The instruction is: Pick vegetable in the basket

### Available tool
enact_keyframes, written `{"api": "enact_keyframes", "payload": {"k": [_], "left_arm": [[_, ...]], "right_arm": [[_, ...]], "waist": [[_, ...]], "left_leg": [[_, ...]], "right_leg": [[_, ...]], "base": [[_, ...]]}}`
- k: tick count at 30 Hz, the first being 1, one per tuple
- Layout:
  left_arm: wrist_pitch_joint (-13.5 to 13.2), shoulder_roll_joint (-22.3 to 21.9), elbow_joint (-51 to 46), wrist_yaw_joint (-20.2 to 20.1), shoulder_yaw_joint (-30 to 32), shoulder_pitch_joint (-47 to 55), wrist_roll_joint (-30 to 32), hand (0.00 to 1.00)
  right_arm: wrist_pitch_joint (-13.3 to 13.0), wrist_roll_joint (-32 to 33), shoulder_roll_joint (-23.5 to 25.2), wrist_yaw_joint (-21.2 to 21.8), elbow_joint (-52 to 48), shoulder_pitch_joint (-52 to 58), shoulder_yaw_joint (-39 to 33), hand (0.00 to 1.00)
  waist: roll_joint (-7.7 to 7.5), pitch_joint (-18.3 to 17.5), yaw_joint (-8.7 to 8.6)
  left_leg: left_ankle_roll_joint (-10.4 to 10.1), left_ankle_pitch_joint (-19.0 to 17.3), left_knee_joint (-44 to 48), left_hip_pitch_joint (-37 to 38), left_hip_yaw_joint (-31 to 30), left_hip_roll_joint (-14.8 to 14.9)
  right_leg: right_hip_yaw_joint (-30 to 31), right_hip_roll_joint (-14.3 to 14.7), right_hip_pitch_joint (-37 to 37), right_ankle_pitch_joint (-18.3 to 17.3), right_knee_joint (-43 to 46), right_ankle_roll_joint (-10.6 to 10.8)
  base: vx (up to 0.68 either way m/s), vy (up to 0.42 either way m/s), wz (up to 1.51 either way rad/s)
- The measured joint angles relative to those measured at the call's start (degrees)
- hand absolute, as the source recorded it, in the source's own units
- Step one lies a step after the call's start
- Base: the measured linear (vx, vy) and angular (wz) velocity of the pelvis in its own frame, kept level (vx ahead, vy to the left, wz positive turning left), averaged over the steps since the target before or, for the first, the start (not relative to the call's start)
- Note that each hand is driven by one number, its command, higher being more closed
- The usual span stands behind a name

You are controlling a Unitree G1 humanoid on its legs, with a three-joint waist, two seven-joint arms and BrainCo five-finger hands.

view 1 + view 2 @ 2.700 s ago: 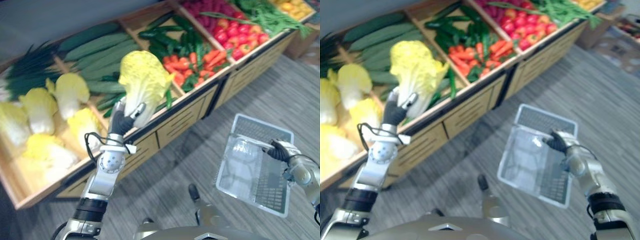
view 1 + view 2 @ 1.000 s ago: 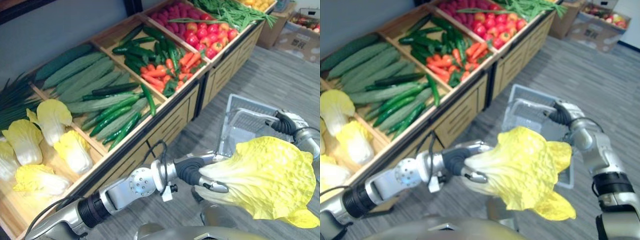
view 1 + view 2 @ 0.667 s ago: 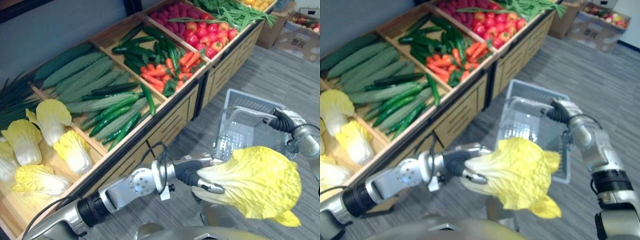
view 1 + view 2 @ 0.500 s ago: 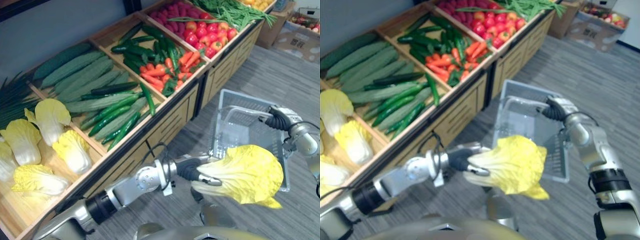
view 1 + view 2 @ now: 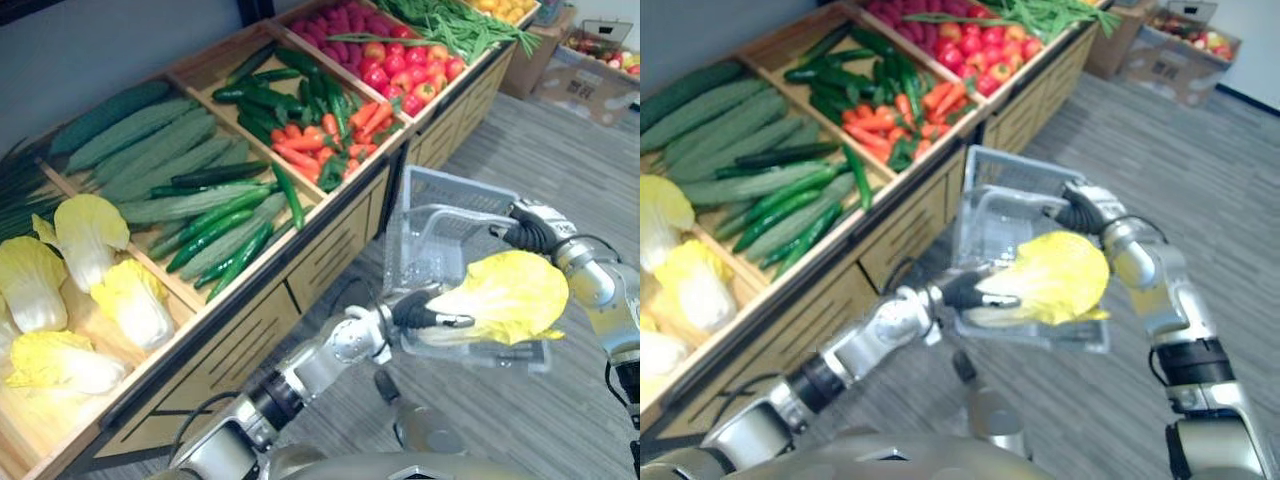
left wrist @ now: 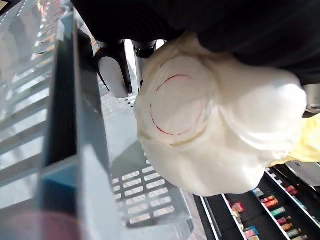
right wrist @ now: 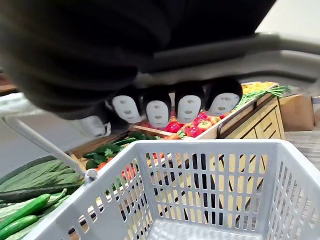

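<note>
My left hand (image 5: pixel 418 310) is shut on the white stem end of a yellow napa cabbage (image 5: pixel 512 296). The cabbage hangs over the near side of a light grey plastic basket (image 5: pixel 437 214); whether it touches the basket I cannot tell. In the left wrist view the cabbage's pale base (image 6: pixel 200 125) sits just beyond my fingers (image 6: pixel 114 75), beside the basket's slotted wall (image 6: pixel 75 130). My right hand (image 5: pixel 530 228) is shut on the basket's handle and holds the basket above the floor. Its fingers (image 7: pixel 170 107) curl over the handle in the right wrist view, with the basket's inside (image 7: pixel 210 195) showing below them.
A long wooden produce stand (image 5: pixel 330 250) runs along the left. Its bins hold more napa cabbages (image 5: pixel 90 270), cucumbers (image 5: pixel 150 150), carrots with green peppers (image 5: pixel 310 130), red tomatoes (image 5: pixel 400 70) and green beans (image 5: pixel 450 20). Cardboard boxes (image 5: pixel 590 65) stand far right on the grey floor.
My left hand has carried the cabbage from above the stand rightward to the basket. My right hand has moved the basket to the left. The camera has turned right.
</note>
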Motion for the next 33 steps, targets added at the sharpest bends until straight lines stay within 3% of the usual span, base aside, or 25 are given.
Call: {"api": "enact_keyframes", "payload": {"k": [10, 18, 19, 25, 33], "left_arm": [[2.40, -6.67, 6.82, 2.69, 3.86, -2.41, 7.19, 1.00], [3.95, -9.15, 12.34, 3.34, 4.54, -4.28, 12.56, 1.00], [4.02, -9.26, 12.71, 3.37, 4.63, -4.32, 13.42, 0.00], [5.81, -10.66, 16.74, 3.70, 5.86, -5.43, 17.80, 0.00], [5.96, -10.78, 17.77, 3.75, 5.89, -5.89, 18.14, 0.00]], "right_arm": [[0.15, -0.36, 2.20, 1.49, -0.12, 0.17, -1.89, 1.00], [0.15, -0.44, 2.67, 2.96, -0.12, 1.22, -1.60, 1.00], [0.15, -0.44, 2.82, 3.33, -0.13, 1.22, -1.59, 1.00], [0.14, -0.44, 3.88, 4.36, -0.27, 1.94, -0.41, 1.00], [0.16, -0.29, 4.01, 5.11, -1.44, 3.99, -0.40, 1.00]], "waist": [[-0.17, 0.10, 0.12], [-0.22, 0.13, 0.12], [-0.25, 0.15, 0.12], [-0.83, 0.50, 0.12], [-0.91, 0.54, 0.15]], "left_leg": [[0.11, -0.24, 0.01, 0.01, 0.01, 0.13], [0.54, -0.20, 0.03, 0.09, 0.01, 0.21], [0.55, -0.20, 0.02, 0.09, 0.01, 0.21], [0.60, -0.22, -0.01, 0.05, -0.15, 0.06], [0.67, -0.20, -0.04, 0.00, -0.33, 0.03]], "right_leg": [[-0.10, 0.04, -0.03, -0.24, -0.02, -0.17], [-0.17, 0.02, -0.02, -0.23, -0.34, -0.22], [-0.18, 0.02, -0.02, -0.23, -0.34, -0.22], [-0.35, -0.21, 0.04, -0.24, -0.35, -0.22], [-0.54, -0.29, 0.08, -0.24, -0.37, -0.21]], "base": [[0.01, 0.030, 0.00], [0.02, 0.032, 0.00], [0.00, 0.000, 0.00], [0.00, 0.000, 0.00], [0.00, 0.000, 0.00]]}}
